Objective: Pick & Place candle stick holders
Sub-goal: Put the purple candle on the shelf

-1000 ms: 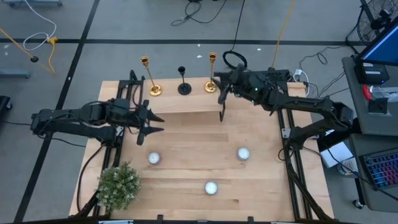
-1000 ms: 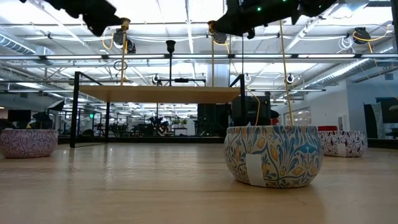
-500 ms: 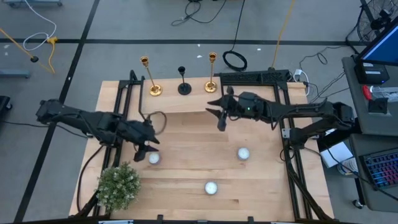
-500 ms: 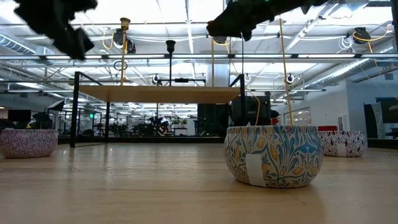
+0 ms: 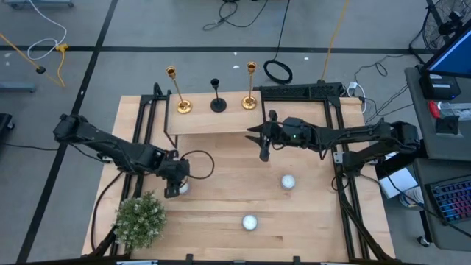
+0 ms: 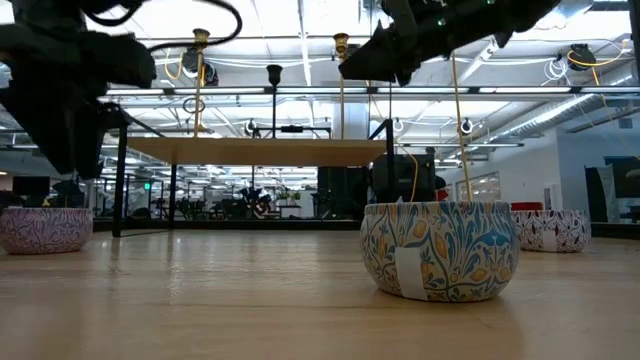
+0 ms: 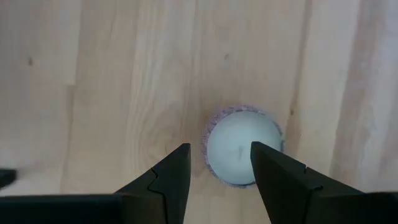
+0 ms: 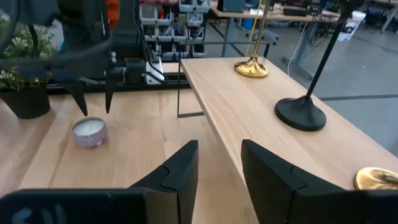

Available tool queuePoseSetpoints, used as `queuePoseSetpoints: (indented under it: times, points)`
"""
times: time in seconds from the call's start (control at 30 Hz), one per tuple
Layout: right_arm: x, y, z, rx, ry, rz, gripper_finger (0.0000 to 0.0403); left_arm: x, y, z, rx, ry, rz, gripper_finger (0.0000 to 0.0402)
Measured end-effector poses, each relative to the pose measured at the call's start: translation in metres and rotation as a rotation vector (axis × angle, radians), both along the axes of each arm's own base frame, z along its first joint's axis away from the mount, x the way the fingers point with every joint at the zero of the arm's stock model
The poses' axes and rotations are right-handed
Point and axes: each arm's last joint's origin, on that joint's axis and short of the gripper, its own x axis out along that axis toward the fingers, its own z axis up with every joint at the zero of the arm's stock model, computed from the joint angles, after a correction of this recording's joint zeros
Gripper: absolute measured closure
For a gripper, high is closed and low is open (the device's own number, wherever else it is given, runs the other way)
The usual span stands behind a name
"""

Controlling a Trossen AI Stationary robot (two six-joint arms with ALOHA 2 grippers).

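Left tool (image 7: 214, 171) is released, fingers (image 7: 168, 177) spread with a clear gap, holding nothing; we see it hanging right over a white tealight (image 7: 244, 147), tips above it, contact not visible. Right tool (image 8: 217, 165) also released, empty, in the air in front of the raised shelf (image 5: 213, 121). Since a second ago the left tool (image 5: 175, 185) has dropped away from the shelf toward the plant (image 5: 140, 218) and now hangs over the tealight nearest it; the right tool (image 5: 263, 147) has come off the shelf's right gold candlestick (image 5: 250, 87) and moved out over the bench (image 5: 221, 206). Both arms reach inward from the bench's sides, left one pointing down. All three holders stand untouched on the shelf: left gold candlestick (image 5: 178, 90), black candlestick (image 5: 217, 96) between the two gold ones.
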Motion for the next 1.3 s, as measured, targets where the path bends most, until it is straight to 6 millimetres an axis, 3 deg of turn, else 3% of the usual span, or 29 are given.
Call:
queuePoseSetpoints:
  times: [0.27,0.97,1.1,1.3]
  points:
    - [-0.005,0.0,-0.011,-0.009,-0.079,0.0,0.0287,0.006,0.0,-0.011,0.031,0.056,0.023,0.0227]
    - [-0.004,0.0,-0.008,0.013,-0.121,-0.005,0.0287,0.016,0.0,-0.033,0.1,0.152,-0.026,0.0229]
    - [-0.004,0.0,-0.008,0.013,-0.121,-0.005,0.0287,0.016,-0.001,-0.033,0.059,0.162,-0.031,0.0267]
    - [-0.004,0.0,-0.008,0.013,-0.121,-0.005,0.0287,0.016,-0.002,-0.033,0.039,0.167,-0.073,0.0381]
